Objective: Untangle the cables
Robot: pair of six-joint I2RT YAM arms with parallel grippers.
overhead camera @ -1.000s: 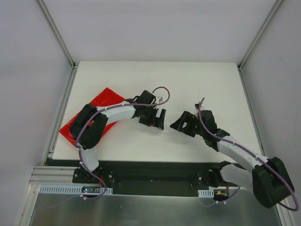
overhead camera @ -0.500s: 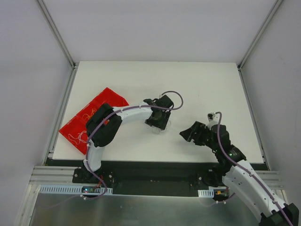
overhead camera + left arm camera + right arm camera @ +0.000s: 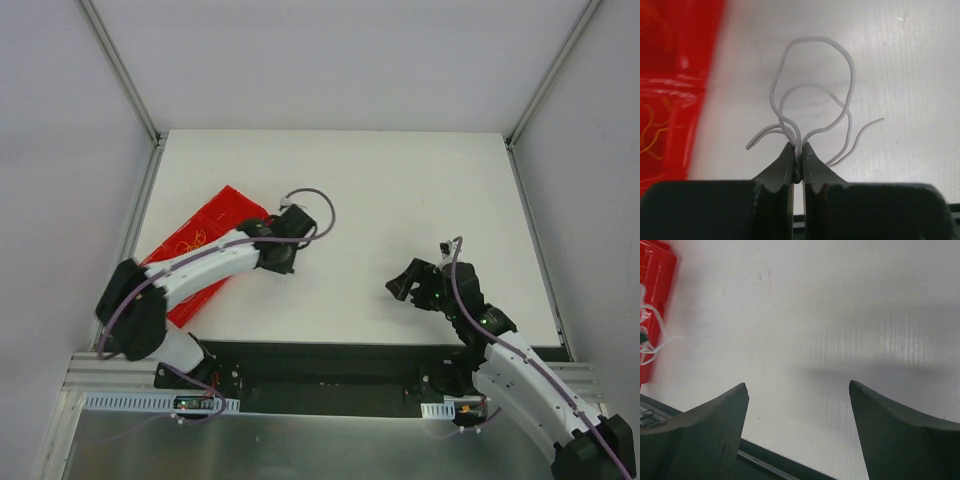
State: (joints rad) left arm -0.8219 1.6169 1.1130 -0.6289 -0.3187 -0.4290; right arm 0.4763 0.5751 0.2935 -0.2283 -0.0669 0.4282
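Observation:
My left gripper [image 3: 284, 262] is shut on a whitish cable [image 3: 812, 38], pinched between the fingertips [image 3: 799, 150]. The cable's loops and loose ends fan out over the white table just right of the red tray [image 3: 222, 208]. In the left wrist view, thin orange and yellow cables [image 3: 652, 134] lie inside the red tray [image 3: 675, 75]. Yellowish strands [image 3: 192, 238] show in it from above too. My right gripper [image 3: 408, 285] hovers open over bare table at the front right, nothing between its fingers [image 3: 797, 390]. Far left in its view, the whitish cable [image 3: 654, 342] shows beside the tray [image 3: 655, 270].
The white table [image 3: 400, 180] is walled by a white enclosure with metal rails at the sides. Its dark front edge [image 3: 330, 350] runs just below both grippers. The left arm lies across the tray's right part.
The left gripper shut on the whitish cable and carried it left, from the table's middle to the tray's edge. The right arm drew back toward the front edge, still open.

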